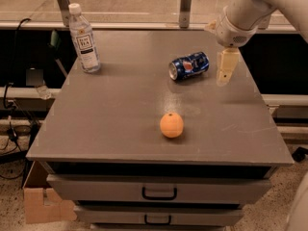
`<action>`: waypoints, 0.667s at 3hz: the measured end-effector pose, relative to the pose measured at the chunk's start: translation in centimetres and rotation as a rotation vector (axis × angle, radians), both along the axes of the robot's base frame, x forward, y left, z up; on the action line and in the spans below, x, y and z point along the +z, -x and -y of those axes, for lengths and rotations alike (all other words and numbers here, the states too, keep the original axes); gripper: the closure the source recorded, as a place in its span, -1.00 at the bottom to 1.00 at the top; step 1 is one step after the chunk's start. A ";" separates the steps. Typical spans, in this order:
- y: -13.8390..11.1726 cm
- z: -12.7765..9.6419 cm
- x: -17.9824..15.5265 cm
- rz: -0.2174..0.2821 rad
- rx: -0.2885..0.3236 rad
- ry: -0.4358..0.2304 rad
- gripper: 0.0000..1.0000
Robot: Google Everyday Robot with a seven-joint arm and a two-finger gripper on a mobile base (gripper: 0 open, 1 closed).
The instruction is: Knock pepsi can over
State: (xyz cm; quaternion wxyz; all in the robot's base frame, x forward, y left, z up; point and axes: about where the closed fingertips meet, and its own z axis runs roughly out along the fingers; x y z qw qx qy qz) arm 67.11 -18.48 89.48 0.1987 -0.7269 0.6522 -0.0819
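Observation:
The pepsi can [188,66] lies on its side on the grey tabletop [120,109], silver top facing left toward the front. My gripper [226,71] hangs from the white arm at the upper right, just right of the can and apart from it. It holds nothing.
A clear plastic bottle with a white cap [83,39] stands upright at the back left corner. An orange fruit [172,125] sits near the front middle. The table's right edge [262,105] is close to the gripper. Drawers are below the front edge.

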 end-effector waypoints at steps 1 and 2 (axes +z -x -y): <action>-0.3 1.5 -0.5 -0.059 -0.076 -0.114 -1.00; -1.4 3.4 -0.2 -0.108 -0.177 -0.328 -1.00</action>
